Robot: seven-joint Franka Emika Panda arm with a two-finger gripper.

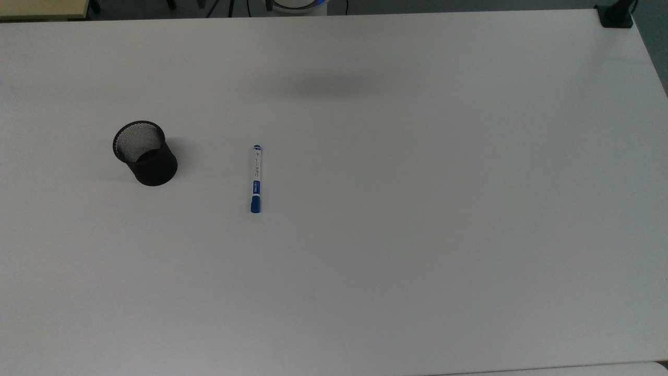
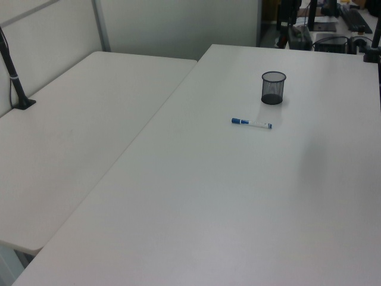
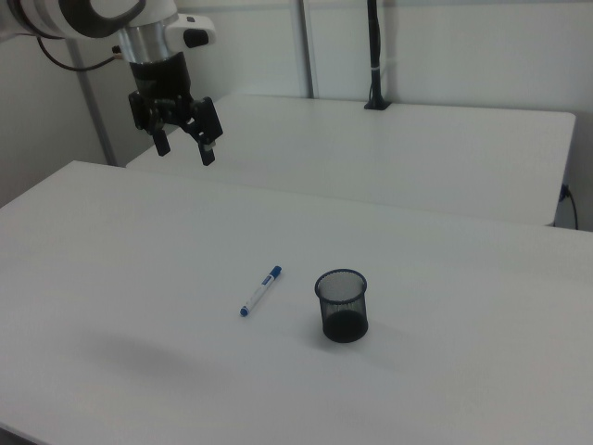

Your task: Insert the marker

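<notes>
The marker (image 1: 255,179) lies flat on the white table (image 1: 417,209), its blue cap toward the top view's bottom edge; it also appears as the marker (image 2: 252,123) and the marker (image 3: 260,291). The black mesh cup (image 1: 145,153) stands upright to the top view's left of it, a short gap apart, seen too as the cup (image 2: 273,87) and the cup (image 3: 342,305). My gripper (image 3: 185,148) hangs high above the table at the right view's upper left, well away from both, open with nothing between its fingers.
A second white table (image 2: 77,125) adjoins at the left view's left, with a black clamp post (image 2: 15,71) on it. The same black post (image 3: 374,56) stands behind in the right view. A black clamp (image 1: 616,15) sits at the table's corner.
</notes>
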